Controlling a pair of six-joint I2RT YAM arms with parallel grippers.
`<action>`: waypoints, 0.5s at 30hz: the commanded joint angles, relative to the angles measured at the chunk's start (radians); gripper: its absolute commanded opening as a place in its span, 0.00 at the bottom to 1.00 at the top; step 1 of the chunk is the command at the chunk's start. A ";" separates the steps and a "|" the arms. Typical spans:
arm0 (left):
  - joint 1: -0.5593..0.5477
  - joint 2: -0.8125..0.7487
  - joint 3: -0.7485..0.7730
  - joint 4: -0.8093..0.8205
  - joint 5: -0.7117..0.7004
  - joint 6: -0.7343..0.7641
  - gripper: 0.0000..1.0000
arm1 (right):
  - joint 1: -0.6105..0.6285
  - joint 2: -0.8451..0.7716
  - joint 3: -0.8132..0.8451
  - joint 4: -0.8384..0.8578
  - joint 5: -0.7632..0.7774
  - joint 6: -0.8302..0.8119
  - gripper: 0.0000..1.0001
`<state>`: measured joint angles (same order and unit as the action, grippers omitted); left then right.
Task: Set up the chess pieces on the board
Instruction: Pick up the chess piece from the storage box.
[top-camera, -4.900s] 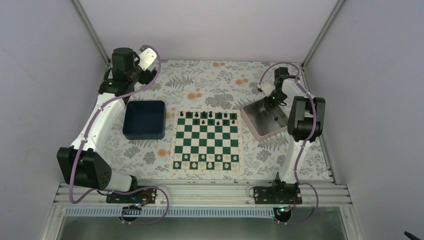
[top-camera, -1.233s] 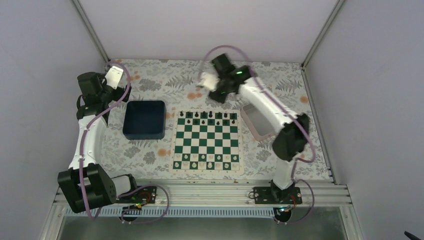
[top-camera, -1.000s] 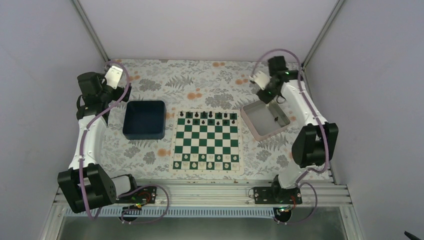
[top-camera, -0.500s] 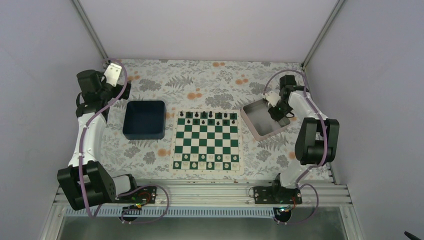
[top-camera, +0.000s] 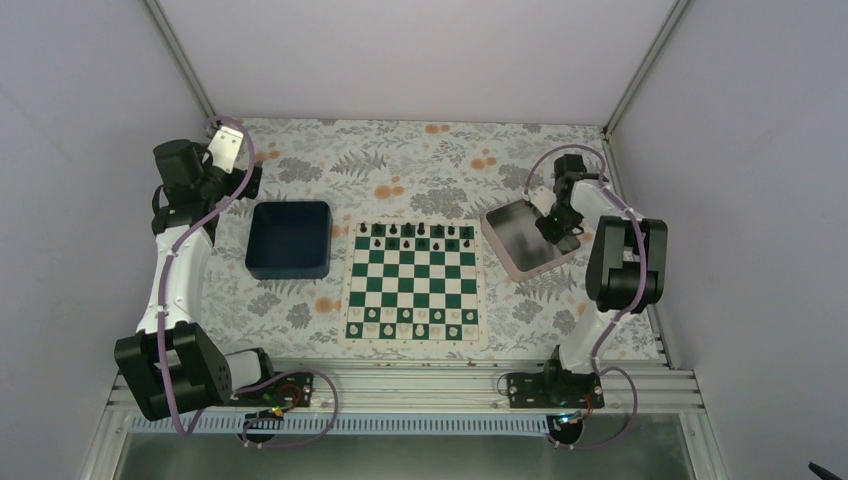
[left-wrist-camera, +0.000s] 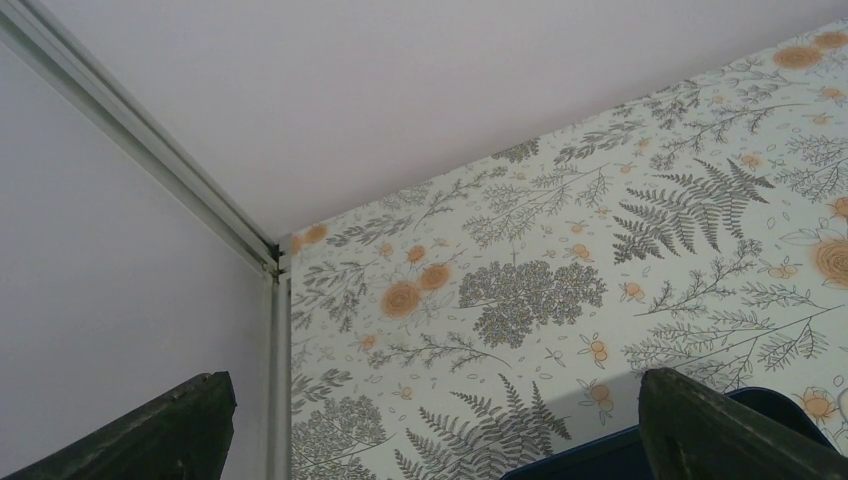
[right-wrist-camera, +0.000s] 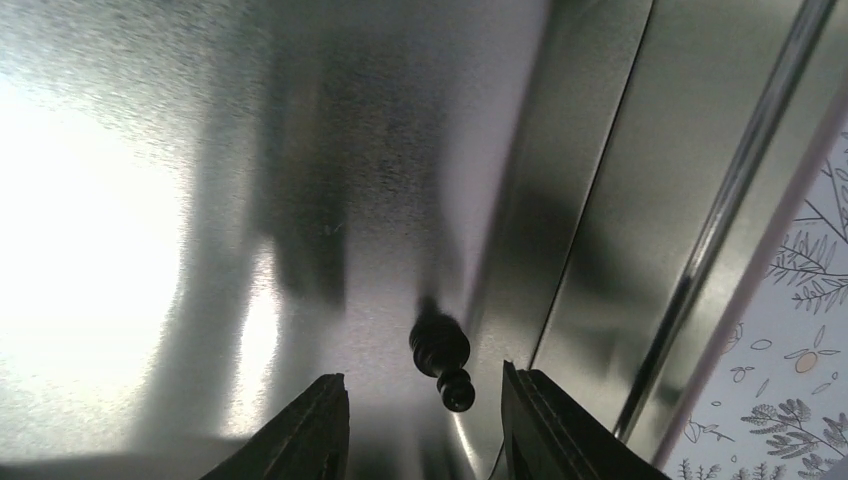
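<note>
The green and white board (top-camera: 412, 283) lies mid-table, with black chess pieces (top-camera: 420, 236) on its far two rows and cream pieces on its near rows. My right gripper (top-camera: 556, 224) is low inside the silver tray (top-camera: 512, 256), open. In the right wrist view one black pawn (right-wrist-camera: 442, 356) stands on the tray floor between the open fingertips (right-wrist-camera: 316, 425), untouched. My left gripper (top-camera: 240, 178) hangs open and empty at the far left, above the table behind the blue bin (top-camera: 289, 238).
The blue bin's rim shows at the bottom of the left wrist view (left-wrist-camera: 620, 452). The tray's right wall (right-wrist-camera: 600, 250) rises close beside the pawn. Enclosure walls and corner posts (left-wrist-camera: 270, 262) bound the floral tabletop.
My right arm swung from above the board's far side back to the tray and dropped into it over the pawn. The left arm barely moved in the last second.
</note>
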<state>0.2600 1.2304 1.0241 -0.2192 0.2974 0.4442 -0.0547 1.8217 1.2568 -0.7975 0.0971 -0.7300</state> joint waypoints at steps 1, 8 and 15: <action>0.004 -0.019 0.000 -0.003 0.011 0.006 1.00 | -0.013 0.029 0.024 0.025 0.046 0.000 0.41; 0.004 -0.020 -0.003 -0.006 0.010 0.011 1.00 | -0.015 0.048 0.024 0.029 0.044 0.000 0.39; 0.004 -0.026 0.001 -0.016 0.008 0.021 1.00 | -0.018 0.072 0.022 0.024 0.026 0.006 0.25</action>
<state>0.2600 1.2274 1.0241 -0.2214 0.2970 0.4538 -0.0624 1.8740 1.2587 -0.7780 0.1261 -0.7311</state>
